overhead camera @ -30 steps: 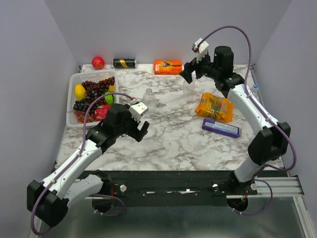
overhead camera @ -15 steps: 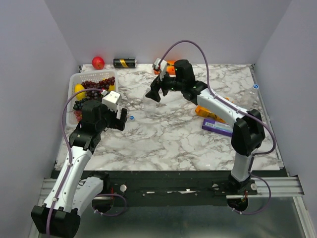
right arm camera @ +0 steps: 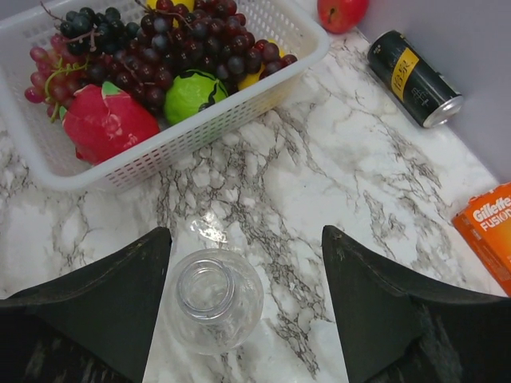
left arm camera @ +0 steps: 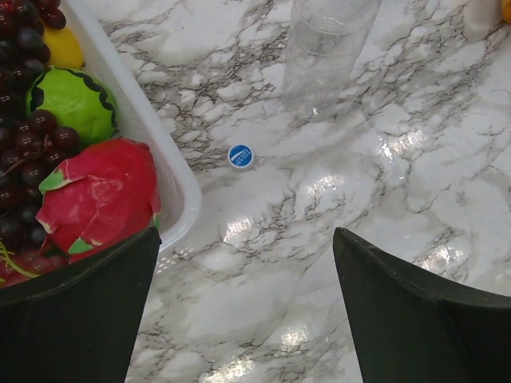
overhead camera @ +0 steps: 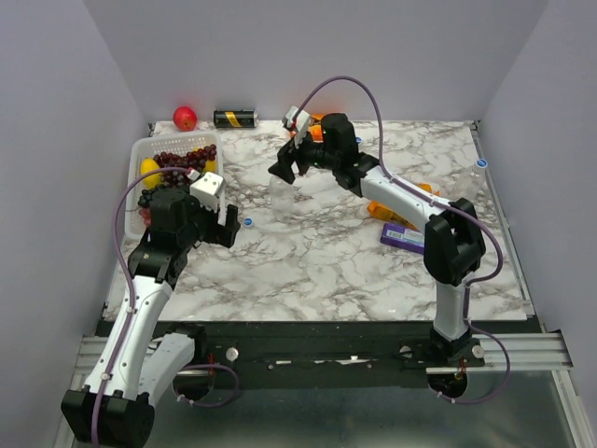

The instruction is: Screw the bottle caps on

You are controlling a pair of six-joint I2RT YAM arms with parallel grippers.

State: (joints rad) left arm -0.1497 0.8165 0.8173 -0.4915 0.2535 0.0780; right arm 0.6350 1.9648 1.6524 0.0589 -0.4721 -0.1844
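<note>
My left gripper [left arm camera: 246,236] hangs empty, jaws spread wide, beside the white plastic basket [left arm camera: 156,140] near the left edge of the glossy marble table [left arm camera: 383,159]. Just ahead, a flat round blue cap [left arm camera: 240,156] lies on bare marble, near the basket's rim but apart from it. Beyond stands a clear, smooth bottle [left arm camera: 323,56]; only my right wrist camera shows its open mouth. My right gripper [right arm camera: 246,231] hangs over it, jaws parted, holding nothing. From overhead, a second cap [overhead camera: 481,162] sits at the right edge.
</note>
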